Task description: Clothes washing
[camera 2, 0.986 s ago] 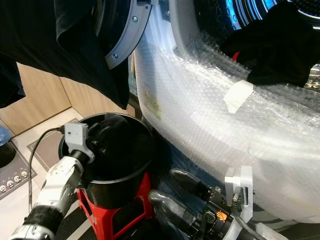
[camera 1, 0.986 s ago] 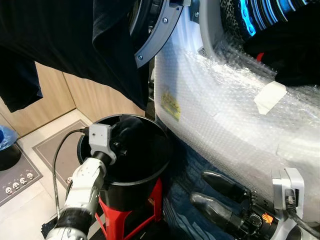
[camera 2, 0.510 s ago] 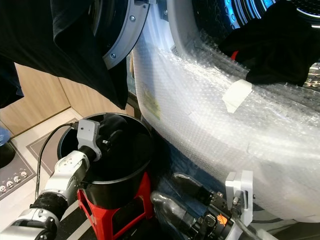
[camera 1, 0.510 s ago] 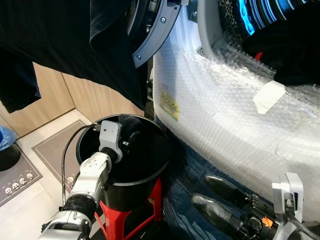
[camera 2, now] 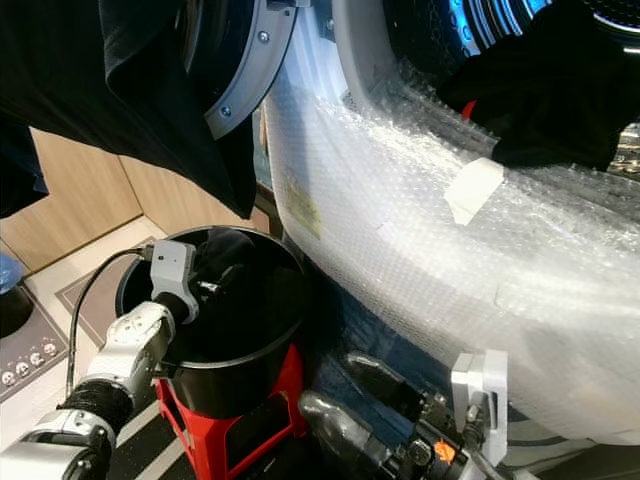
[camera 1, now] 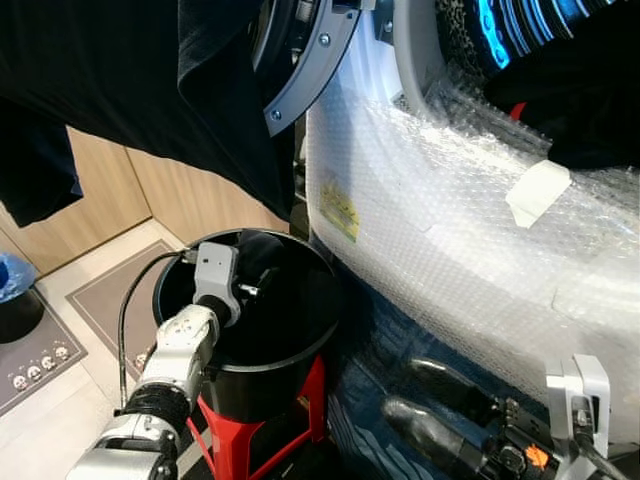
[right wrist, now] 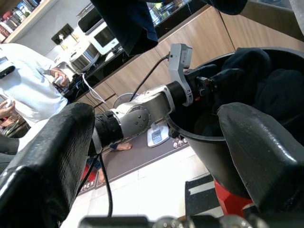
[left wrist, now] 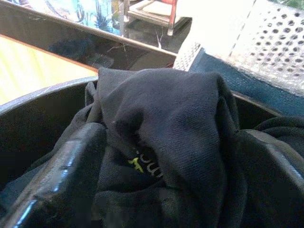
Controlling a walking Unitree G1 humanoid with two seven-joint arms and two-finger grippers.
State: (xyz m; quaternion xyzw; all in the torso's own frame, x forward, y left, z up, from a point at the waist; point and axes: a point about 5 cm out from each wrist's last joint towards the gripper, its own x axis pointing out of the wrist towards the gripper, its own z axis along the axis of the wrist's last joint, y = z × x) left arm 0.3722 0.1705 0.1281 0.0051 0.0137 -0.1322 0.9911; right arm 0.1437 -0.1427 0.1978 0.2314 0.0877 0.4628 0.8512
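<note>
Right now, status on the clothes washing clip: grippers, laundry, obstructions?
Left gripper in black bucket, fingers astride dark garment. Right gripper open, low beside bucket. Black cloth draped over washer door.

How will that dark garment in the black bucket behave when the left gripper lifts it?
The dark garment lies bunched in soft folds, so it will probably drape limp and trail. Sitting between the left gripper fingers, its knit looks grippy. The black bucket on its red stool might tip if cloth snags.

Buckets we see: one (camera 1: 285,330)
Stools: one, red (camera 1: 250,440)
Washers: one (camera 1: 470,220)
Grippers: two, left (left wrist: 156,161), right (camera 1: 440,405)
Persons: one (right wrist: 33,90)
</note>
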